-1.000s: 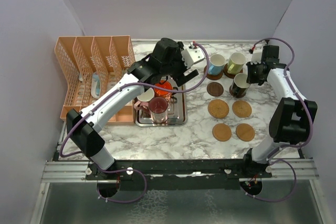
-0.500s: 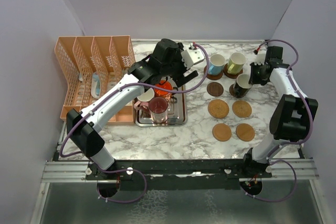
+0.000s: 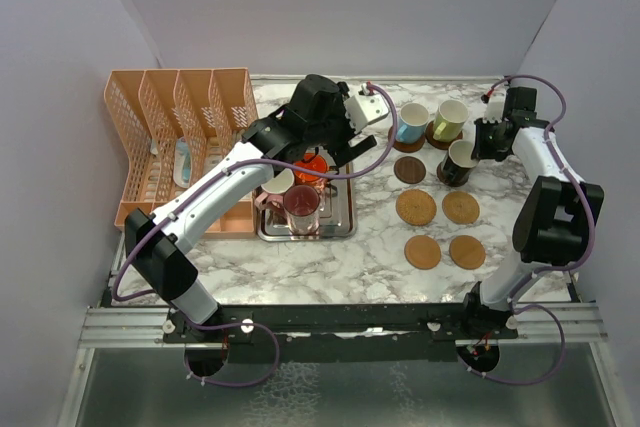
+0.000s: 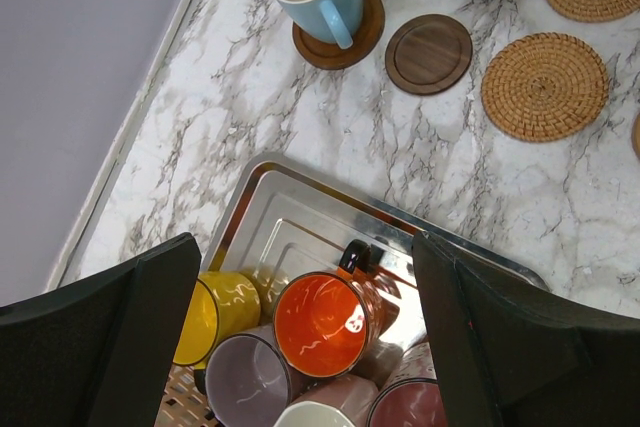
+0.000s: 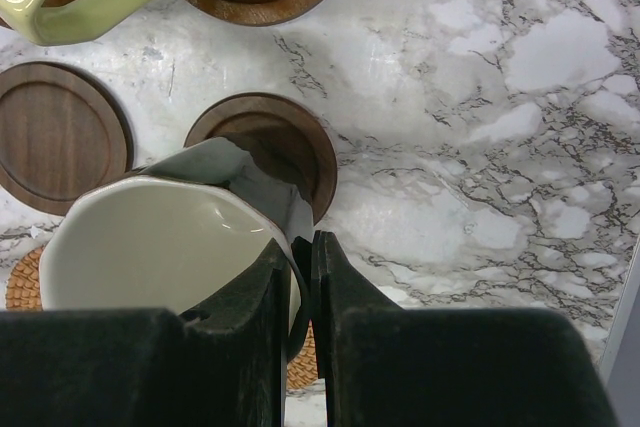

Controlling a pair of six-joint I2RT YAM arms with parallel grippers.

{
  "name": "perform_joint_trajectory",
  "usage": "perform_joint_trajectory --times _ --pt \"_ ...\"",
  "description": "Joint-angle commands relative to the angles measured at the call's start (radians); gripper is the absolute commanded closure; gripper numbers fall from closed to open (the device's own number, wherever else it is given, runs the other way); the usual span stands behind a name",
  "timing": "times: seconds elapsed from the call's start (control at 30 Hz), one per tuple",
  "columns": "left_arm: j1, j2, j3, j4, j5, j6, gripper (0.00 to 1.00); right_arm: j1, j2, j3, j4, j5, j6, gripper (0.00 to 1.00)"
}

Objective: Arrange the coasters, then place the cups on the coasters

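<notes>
This is looking like a robot lab bench dressed as a kitchen counter. A left arm [image 3: 225,182] and a right arm [image 3: 555,217] are standing bolted to a metal rail [image 3: 340,322] beside a marble-look table [image 3: 330,257]. Plain pale walls [image 3: 350,7] are boxing it in and cables [image 3: 375,162] are looping around. A steel tray [image 3: 340,209], an orange rack [image 3: 150,117], mugs [image 3: 411,122] and coasters [image 3: 416,207] are serving as props.
</notes>
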Motion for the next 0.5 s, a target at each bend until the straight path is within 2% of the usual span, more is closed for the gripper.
perform_joint_trajectory --times 0.0,0.47 --pt "0.002 -0.04 -0.009 0.0 0.015 0.01 0.09 -0.007 0.009 0.055 0.017 -0.04 0.011 0.99" --pt "0.002 -0.048 -0.012 0.0 0.014 0.013 0.09 -0.007 0.042 0.078 -0.02 -0.036 -0.015 0.97"
